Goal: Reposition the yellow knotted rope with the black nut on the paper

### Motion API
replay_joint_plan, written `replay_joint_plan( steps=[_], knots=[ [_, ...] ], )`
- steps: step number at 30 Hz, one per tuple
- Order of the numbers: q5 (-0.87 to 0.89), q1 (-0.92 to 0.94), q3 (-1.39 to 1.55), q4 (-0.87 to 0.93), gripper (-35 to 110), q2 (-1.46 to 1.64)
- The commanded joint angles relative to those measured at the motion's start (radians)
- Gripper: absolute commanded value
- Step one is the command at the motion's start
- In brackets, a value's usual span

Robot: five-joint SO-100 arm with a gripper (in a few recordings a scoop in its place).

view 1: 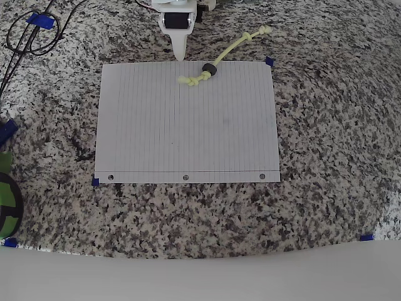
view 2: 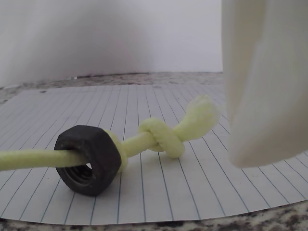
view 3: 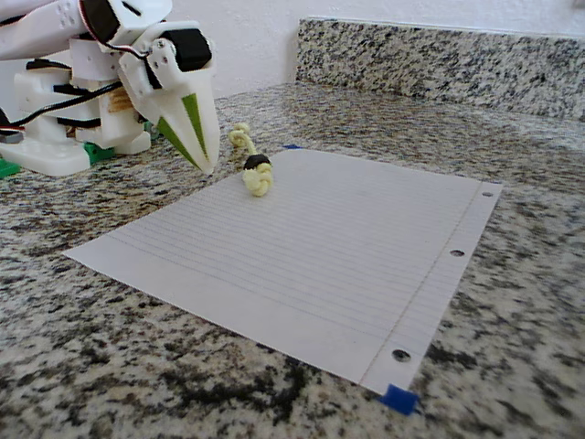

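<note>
The yellow knotted rope (view 1: pixel 227 52) lies slanted across the far edge of the paper (view 1: pixel 188 132). One knotted end (view 1: pixel 191 80) rests on the sheet and the other end (view 1: pixel 260 31) is out on the granite. The black nut (view 1: pixel 210 70) is threaded on the rope just inside the paper's edge. In the wrist view the nut (view 2: pixel 89 159) stands on its side next to the knot (view 2: pixel 161 137). My white gripper (view 1: pixel 179 55) is shut and empty. Its tip is low over the paper's far edge, a little left of the knot. In the fixed view the gripper (view 3: pixel 208 165) hangs beside the rope (view 3: pixel 254 178).
Black cables (view 1: pixel 28 34) coil at the overhead view's top left. A green and black object (view 1: pixel 7 197) sits at the left edge. The arm's base (view 3: pixel 64 128) stands behind the paper, and a granite backsplash (view 3: pixel 439 59) rises at the far side. Blue tape (view 3: pixel 399 399) marks the paper's corners.
</note>
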Motion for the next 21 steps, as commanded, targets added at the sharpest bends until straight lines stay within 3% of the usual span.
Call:
replay_joint_plan(
  steps=[1,15,21],
  knots=[
    [-0.008,-0.009,0.002,-0.009,0,0.003],
    [-0.003,-0.003,-0.044,-0.041,0,-0.005],
    [-0.008,-0.003,-0.181,-0.161,0,-0.216]
  ],
)
